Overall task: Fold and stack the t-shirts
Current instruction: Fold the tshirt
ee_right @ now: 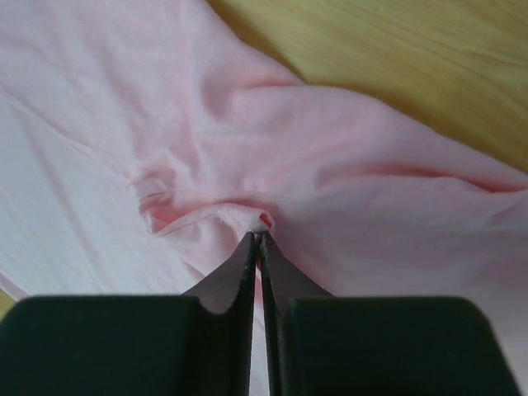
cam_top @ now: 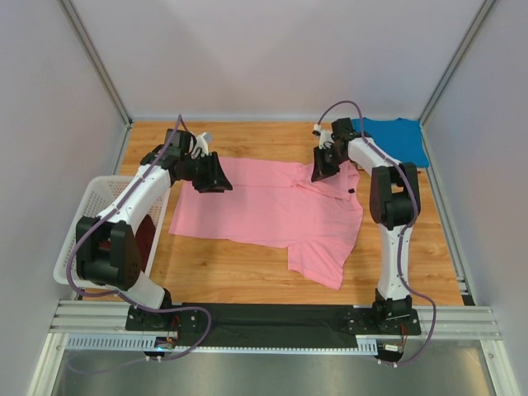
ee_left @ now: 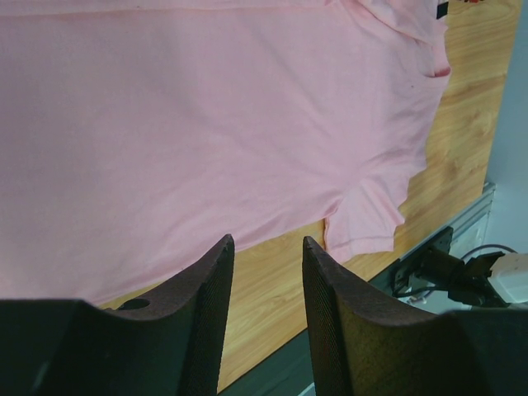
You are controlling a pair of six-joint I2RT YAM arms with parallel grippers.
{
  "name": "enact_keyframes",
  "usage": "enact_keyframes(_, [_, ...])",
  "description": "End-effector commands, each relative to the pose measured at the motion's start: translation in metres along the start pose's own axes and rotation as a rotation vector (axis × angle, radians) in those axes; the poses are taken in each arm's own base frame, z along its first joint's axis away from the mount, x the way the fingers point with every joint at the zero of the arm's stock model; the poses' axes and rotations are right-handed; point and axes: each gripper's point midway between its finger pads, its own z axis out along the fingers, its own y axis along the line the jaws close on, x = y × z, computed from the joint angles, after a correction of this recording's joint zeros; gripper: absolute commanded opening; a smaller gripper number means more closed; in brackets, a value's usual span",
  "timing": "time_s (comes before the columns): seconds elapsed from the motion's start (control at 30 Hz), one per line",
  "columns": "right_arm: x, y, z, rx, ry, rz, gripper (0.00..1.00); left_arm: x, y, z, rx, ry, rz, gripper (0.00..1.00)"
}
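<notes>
The left arm [cam_top: 136, 194] hides most of the dark maroon shirt [cam_top: 146, 239] in the basket [cam_top: 82, 216]. The right arm [cam_top: 369, 154] covers the blue shirt's [cam_top: 400, 139] left edge.

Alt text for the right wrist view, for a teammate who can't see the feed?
The right gripper is shut on a small pinch of the pink t-shirt at a hemmed edge, with wrinkles radiating from the pinch. The shirt fills most of the view, and bare wooden table shows in the upper right corner.

Left pincer [ee_left: 266, 241] parted, tilted down; right pincer [ee_right: 258, 235] pinched tight.
</notes>
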Motion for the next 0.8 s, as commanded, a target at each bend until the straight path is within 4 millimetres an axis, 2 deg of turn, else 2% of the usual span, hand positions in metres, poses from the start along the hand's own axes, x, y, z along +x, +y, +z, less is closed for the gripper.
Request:
enact_keyframes(0.0, [-0.029,0.02,-0.033,0.079,-0.116,-0.062,0.05,-0.014,-0.021,-0.017,0.047,-0.072,0.049,0.46])
enact_keyframes(0.07, [-0.025,0.017,-0.036,0.128,-0.107,-0.053,0.0,-0.014,-0.021,-0.017,0.046,-0.074,0.048,0.46])
enact_keyframes(0.13, [-0.022,0.018,-0.043,0.184,-0.099,-0.074,0.0,-0.014,-0.021,-0.017,0.048,-0.072,0.047,0.46])
enact_keyframes(0.27, [0.001,0.021,-0.043,0.252,-0.058,-0.102,0.0,-0.014,-0.02,-0.017,0.038,-0.074,0.046,0.46])
enact_keyframes(0.33, [0.005,0.028,-0.046,0.269,-0.056,-0.116,0.0,-0.013,-0.017,-0.017,0.025,-0.077,0.047,0.46])
enact_keyframes(0.37, [0.019,0.027,-0.042,0.27,-0.028,-0.107,0.0,-0.013,-0.017,-0.016,0.023,-0.076,0.047,0.46])
enact_keyframes(0.4, [0.02,0.035,-0.045,0.268,-0.038,-0.116,0.0,-0.013,-0.016,-0.016,0.022,-0.074,0.043,0.46])
enact_keyframes(0.47, [0.025,0.038,-0.046,0.279,-0.056,-0.111,0.0,-0.013,-0.015,-0.014,0.021,-0.072,0.042,0.46])
enact_keyframes(0.5, [0.035,0.042,-0.046,0.276,-0.049,-0.111,0.0,-0.012,-0.014,-0.014,0.021,-0.07,0.041,0.46])
enact_keyframes(0.57, [0.036,0.051,-0.044,0.267,-0.07,-0.122,0.0,-0.012,-0.013,-0.012,0.018,-0.063,0.034,0.46])
enact_keyframes(0.6, [0.047,0.055,-0.039,0.264,-0.049,-0.132,0.0,-0.012,-0.012,-0.011,0.019,-0.061,0.034,0.46])
enact_keyframes(0.63, [0.048,0.055,-0.041,0.282,-0.057,-0.139,0.0,-0.011,-0.011,-0.01,0.015,-0.06,0.033,0.46])
enact_keyframes(0.7, [0.058,0.058,-0.038,0.296,-0.037,-0.117,0.02,-0.01,-0.008,-0.008,0.005,-0.056,0.032,0.46])
enact_keyframes(0.77, [0.067,0.056,-0.046,0.324,-0.035,-0.096,0.07,-0.009,-0.005,-0.008,-0.007,-0.052,0.031,0.46])
